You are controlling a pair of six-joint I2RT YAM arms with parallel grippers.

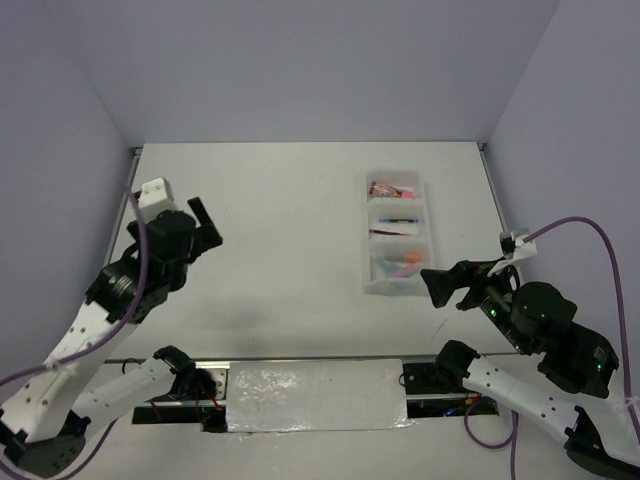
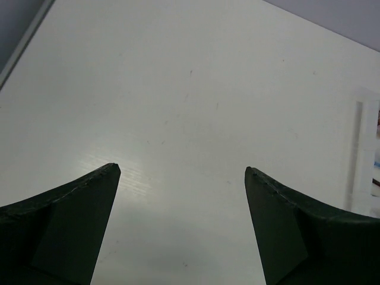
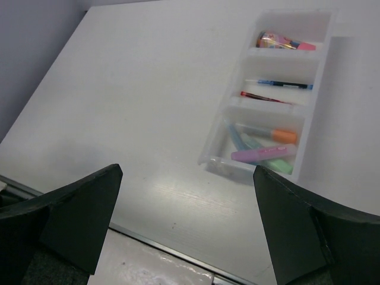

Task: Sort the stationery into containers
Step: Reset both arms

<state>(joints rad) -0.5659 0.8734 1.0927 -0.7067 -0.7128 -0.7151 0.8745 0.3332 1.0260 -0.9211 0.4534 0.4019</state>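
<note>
The containers are one translucent white tray (image 1: 366, 250) with three compartments in a row, on the right half of the table. In the right wrist view its near compartment holds a pink highlighter (image 3: 263, 154) and an orange-capped (image 3: 279, 135), a mint-green (image 3: 280, 167) and a blue one (image 3: 236, 138). The middle compartment holds a thin blue pen (image 3: 285, 84) and a dark red pen (image 3: 264, 98). A pink-red tube (image 3: 285, 42) lies in the far one. My right gripper (image 1: 437, 288) hovers open just in front of the tray. My left gripper (image 1: 205, 228) stands open and empty over bare table at the left.
White table (image 1: 280, 220) with grey walls on three sides. A metal rail and a foil-covered plate (image 1: 315, 395) run along the near edge between the arm bases. The tray's edge (image 2: 362, 148) shows blurred at the right of the left wrist view.
</note>
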